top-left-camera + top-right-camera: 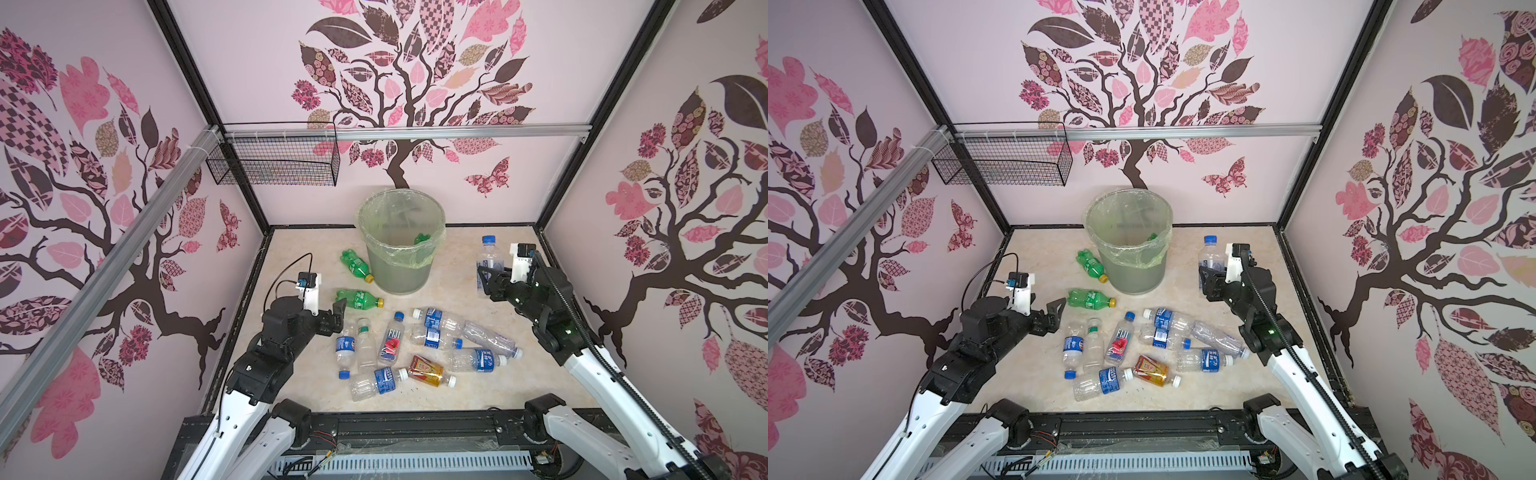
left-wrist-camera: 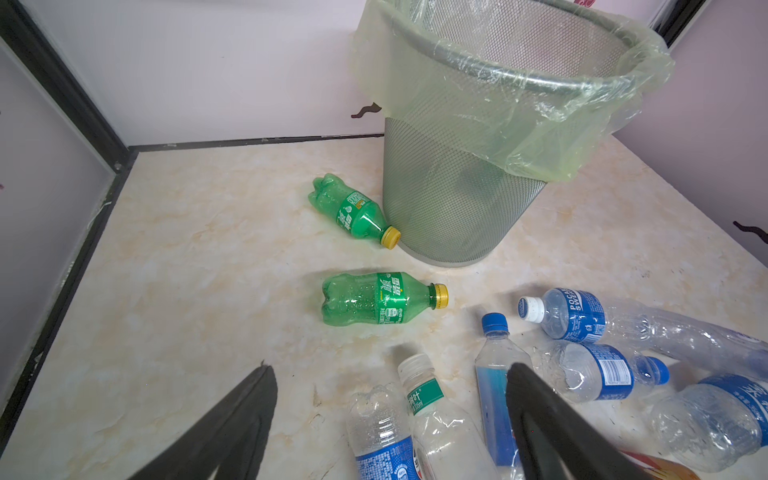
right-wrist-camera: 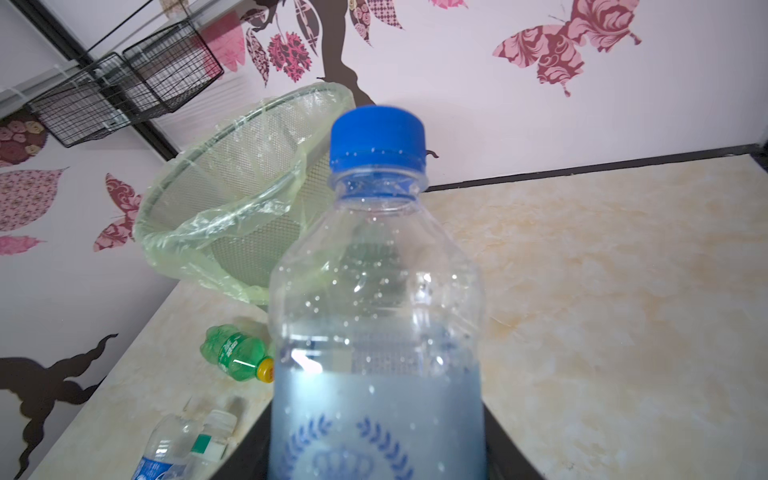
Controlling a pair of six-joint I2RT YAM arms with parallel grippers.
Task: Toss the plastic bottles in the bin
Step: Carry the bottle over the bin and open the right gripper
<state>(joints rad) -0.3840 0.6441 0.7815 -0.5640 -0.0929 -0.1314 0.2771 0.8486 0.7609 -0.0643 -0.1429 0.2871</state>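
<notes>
My right jaws are clenched on the lower body of a clear blue-capped bottle (image 1: 489,258), upright, just right of the bin (image 1: 399,276) and apart from it; whether its base touches the bench (image 1: 299,266) I cannot tell. The bin stands at the back middle, its greenish liner (image 1: 419,257) folded over the rim, and one green bottle (image 1: 422,239) shows inside against the right wall. A second green bottle (image 1: 356,266) lies with its yellow cap against the bin's base, and a third (image 1: 359,299) lies in front. The rest, among them the amber bottle (image 1: 430,370), lie in a loose heap mid-bench. My left jaws hang spread wide, holding nothing, at the heap's left edge. Bare bench runs along the left wall and fills the back right corner, hemmed by the black frame (image 1: 253,266).
</notes>
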